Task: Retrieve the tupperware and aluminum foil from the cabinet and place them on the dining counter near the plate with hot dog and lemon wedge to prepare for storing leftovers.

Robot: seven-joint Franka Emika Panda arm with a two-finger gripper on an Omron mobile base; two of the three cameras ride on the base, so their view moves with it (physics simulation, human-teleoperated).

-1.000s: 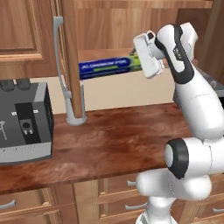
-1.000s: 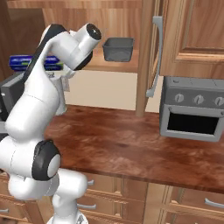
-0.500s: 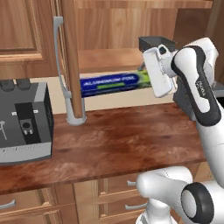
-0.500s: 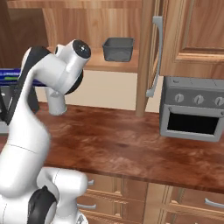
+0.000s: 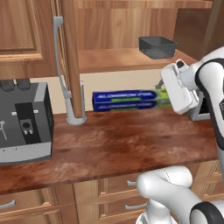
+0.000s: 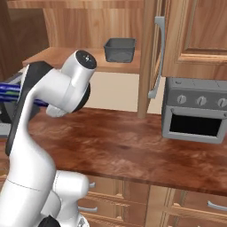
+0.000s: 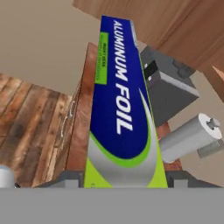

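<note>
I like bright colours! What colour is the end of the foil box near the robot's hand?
Lime green on the aluminum foil box, clearest in the hand view.

Evenly and softly lit, rendered and sharp throughout; faint gloss on the bench (image 5: 131,140), soft shadow under the cabinet (image 5: 122,61) shelf

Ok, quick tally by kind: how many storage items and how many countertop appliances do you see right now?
Storage items: 2, the aluminum foil in the gripper and the tupperware on the cabinet shelf.
Countertop appliances: 2, the coffee machine and the toaster oven.
Total: 4
</note>
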